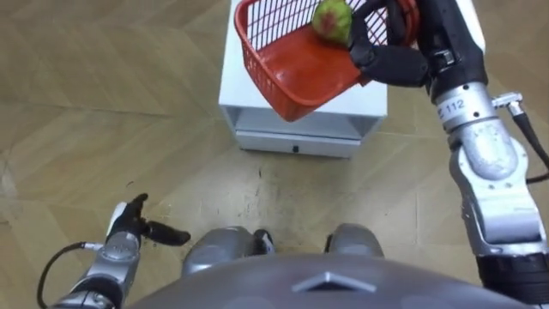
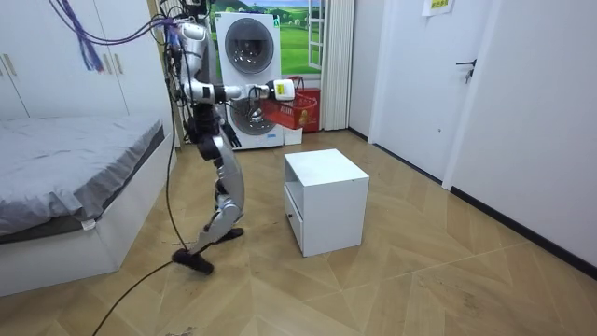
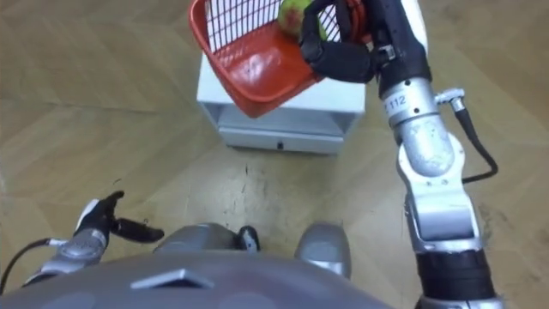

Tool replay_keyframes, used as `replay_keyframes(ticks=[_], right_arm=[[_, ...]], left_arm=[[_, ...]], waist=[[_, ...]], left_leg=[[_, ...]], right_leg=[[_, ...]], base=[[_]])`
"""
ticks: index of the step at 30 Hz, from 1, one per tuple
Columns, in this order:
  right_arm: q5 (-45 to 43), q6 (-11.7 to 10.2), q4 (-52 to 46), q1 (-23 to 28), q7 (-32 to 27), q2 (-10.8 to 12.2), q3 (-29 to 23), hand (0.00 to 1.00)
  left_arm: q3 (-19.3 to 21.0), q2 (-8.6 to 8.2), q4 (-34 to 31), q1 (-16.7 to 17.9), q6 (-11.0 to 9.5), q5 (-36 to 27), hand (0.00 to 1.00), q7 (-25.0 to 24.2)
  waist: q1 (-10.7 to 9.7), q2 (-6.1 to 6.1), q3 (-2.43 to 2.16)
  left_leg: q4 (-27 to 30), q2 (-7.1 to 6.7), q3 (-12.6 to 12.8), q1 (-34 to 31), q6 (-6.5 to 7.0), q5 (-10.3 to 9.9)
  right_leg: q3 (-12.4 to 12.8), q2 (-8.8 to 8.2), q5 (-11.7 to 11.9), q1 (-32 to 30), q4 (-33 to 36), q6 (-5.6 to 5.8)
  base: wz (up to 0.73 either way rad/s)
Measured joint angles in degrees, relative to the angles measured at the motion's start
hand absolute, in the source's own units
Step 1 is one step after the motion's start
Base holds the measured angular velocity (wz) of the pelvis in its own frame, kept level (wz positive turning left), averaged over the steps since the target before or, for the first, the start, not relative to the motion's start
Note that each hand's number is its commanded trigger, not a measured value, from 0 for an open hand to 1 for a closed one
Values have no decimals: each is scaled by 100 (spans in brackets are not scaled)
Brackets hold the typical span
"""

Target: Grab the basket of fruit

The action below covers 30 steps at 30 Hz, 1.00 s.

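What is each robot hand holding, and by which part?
The right robot hand grips the red basket at its right-hand edge, beside the fruit; rim or handle cannot be told. The left robot hand is open and holds nothing.

One red basket (image 1: 296, 73) sits at twelve o'clock in the head camera's view. One round fruit (image 1: 332, 21), green with a red blush, can be counted inside it, toward one o'clock. There is one white cabinet (image 1: 236, 86) under the basket, with one drawer (image 1: 296, 142) in its front. Two robot hands show: the right hand (image 1: 386, 56) at one o'clock and the left hand (image 1: 129, 225) at eight o'clock. In the room view, there is one bed (image 2: 65, 173) at nine o'clock, one washing machine (image 2: 248, 70) at eleven o'clock, and one white door (image 2: 415, 84) at two o'clock.
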Motion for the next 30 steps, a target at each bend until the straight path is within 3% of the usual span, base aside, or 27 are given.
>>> replay_keyframes(ticks=[1, 2, 3, 4, 6, 12, 14, 18, 24, 28, 29, 30], right_arm=[[-16, 8, 1, 13, -20, 1, 0, 100], [-46, 11, 1, 21, -91, -1, 16, 100], [-85, 11, 17, 31, -165, -24, 19, 100], [-83, 11, 56, 50, -217, -43, 17, 100], [-91, 11, 262, 101, -394, -50, 72, 100], [-151, 13, 334, 144, -541, -15, 207, 100], [-149, 13, 340, 141, -567, -9, 259, 100], [-183, 10, 510, 60, -799, 0, 375, 100], [-162, -3, 886, 4, -1117, 0, 469, 100], [-96, -4, 1149, -20, -1311, -3, 572, 100], [-96, -12, 1228, -22, -1365, -5, 655, 100], [-83, -93, 1398, -41, -1424, -6, 688, 100]], left_arm=[[0, -5, 6, 7, -1, -2, 0, 1], [0, -7, 34, 24, -6, -4, 0, 1], [3, -34, 61, 43, 2, -1, 0, 2], [6, -63, 58, 51, 4, 1, 0, -1], [121, -98, 34, 252, -19, 2, 0, -3], [273, -154, 126, 599, 79, 62, 0, 5], [254, -207, 143, 650, 114, 63, 0, 5], [244, -246, 82, 613, 162, 65, 0, 7], [245, -249, 84, 627, 176, 66, 0, 35], [243, -254, 70, 616, 187, 61, 0, 34], [242, -253, 72, 613, 184, 58, 0, 25], [229, -259, 85, 600, 149, 60, 0, 9]], waist=[[-10, -2, -4], [-4, -34, -26], [-18, -20, -34], [-43, 11, -63], [148, 101, -109], [163, 13, -142], [162, 10, -138], [164, 16, -133], [193, 99, -82], [184, 131, -79], [170, 109, -78], [125, 75, -75]], left_leg=[[-41, -7, -51, 68, -2, 0], [-103, -32, -74, 166, -5, -2], [-92, -25, -60, 230, -55, -30], [-114, 9, -57, 275, -76, -29], [-385, 199, -20, 570, -140, 6], [-667, 488, -29, 769, -354, -24], [-666, 539, -33, 769, -361, -27], [-671, 587, -6, 776, -405, -53], [-700, 591, 76, 765, -405, -53], [-626, 587, 96, 705, -405, -53], [-300, 575, 158, 509, -473, -88], [-141, 568, 143, 147, -673, -209]], right_leg=[[1, 66, -8, 1, -396, -10], [18, 148, 46, 48, -1302, -39], [-38, 226, 206, 154, -1953, -201], [-115, 228, 239, 248, -2091, -230], [-184, 443, 370, 695, -2601, -327], [-259, 784, 549, 1146, -3379, -470], [-256, 849, 640, 1289, -3635, -488], [-245, 919, 716, 1410, -3890, -512], [-295, 931, 716, 1372, -3949, -512], [-238, 911, 718, 1368, -3956, -515], [-56, 856, 737, 1381, -3973, -522], [361, 783, 752, 1373, -3999, -504]], base=[[58], [59], [57], [34], [-7], [-3], [-2], [-2], [-4], [3], [22], [38]])
